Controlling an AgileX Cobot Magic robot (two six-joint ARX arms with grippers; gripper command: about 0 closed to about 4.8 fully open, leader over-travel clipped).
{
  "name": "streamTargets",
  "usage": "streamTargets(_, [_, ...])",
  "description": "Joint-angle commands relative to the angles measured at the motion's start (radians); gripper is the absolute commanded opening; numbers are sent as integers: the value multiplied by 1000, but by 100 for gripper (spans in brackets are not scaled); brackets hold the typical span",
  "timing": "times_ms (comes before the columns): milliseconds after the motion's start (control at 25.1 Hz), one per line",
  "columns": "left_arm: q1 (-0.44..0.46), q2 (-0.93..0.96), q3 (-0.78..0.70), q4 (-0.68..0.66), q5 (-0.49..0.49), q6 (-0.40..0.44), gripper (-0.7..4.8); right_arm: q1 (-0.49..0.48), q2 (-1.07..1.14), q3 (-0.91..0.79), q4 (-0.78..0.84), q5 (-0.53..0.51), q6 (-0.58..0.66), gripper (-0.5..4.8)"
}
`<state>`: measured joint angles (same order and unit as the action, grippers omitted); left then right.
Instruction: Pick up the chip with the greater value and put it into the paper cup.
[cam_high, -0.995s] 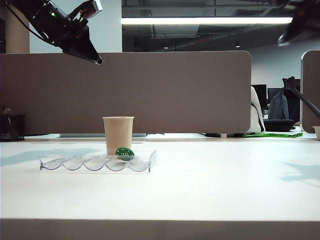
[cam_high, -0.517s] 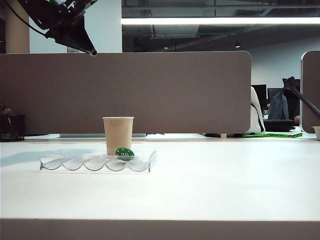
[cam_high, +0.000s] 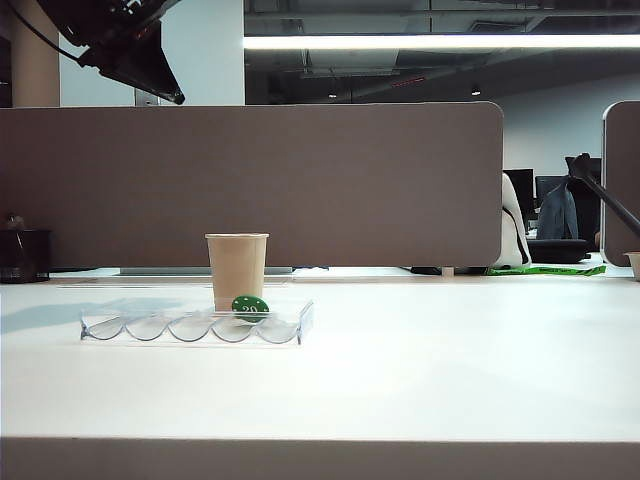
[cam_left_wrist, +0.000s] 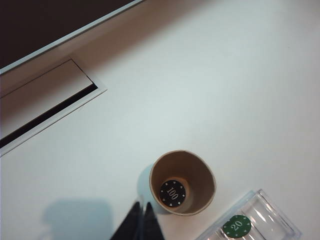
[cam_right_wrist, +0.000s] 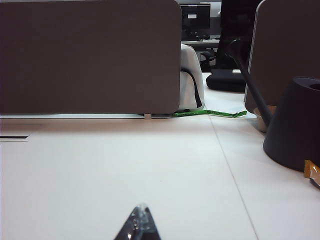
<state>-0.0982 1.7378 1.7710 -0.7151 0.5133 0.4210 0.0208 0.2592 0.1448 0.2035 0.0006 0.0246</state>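
**Black 100 chip lies inside the paper cup**

A tan paper cup (cam_high: 237, 271) stands upright on a white table (cam_high: 420, 370), just behind a clear plastic chip tray (cam_high: 190, 325). The wrist camera looking down into the cup (cam_left_wrist: 183, 182) shows the black chip marked 100 (cam_left_wrist: 173, 193) lying flat on its bottom. A green chip marked 20 (cam_high: 249, 307) stands on edge in the tray, in front of the cup. The left gripper (cam_high: 172, 93) hangs high above the table at upper left, fingers pressed together, holding nothing. The right gripper (cam_right_wrist: 138, 226) shows only its tips, closed together over bare table, well away from the cup.
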Motion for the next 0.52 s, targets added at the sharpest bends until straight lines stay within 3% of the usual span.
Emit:
streamTargets(40, [-2,-22,2,18,-30,-16,-5,-1,-48,-32,-29,5,-3,-6])
streamTargets(318, [-1,-82,1,21,-113,-98,-5,-3,-72,-80,-71,53,3,-6])
streamTargets(517, [-1,-126,-10,23,-117,-124,-5,-3,-73,-112,-63,69,3,-6])
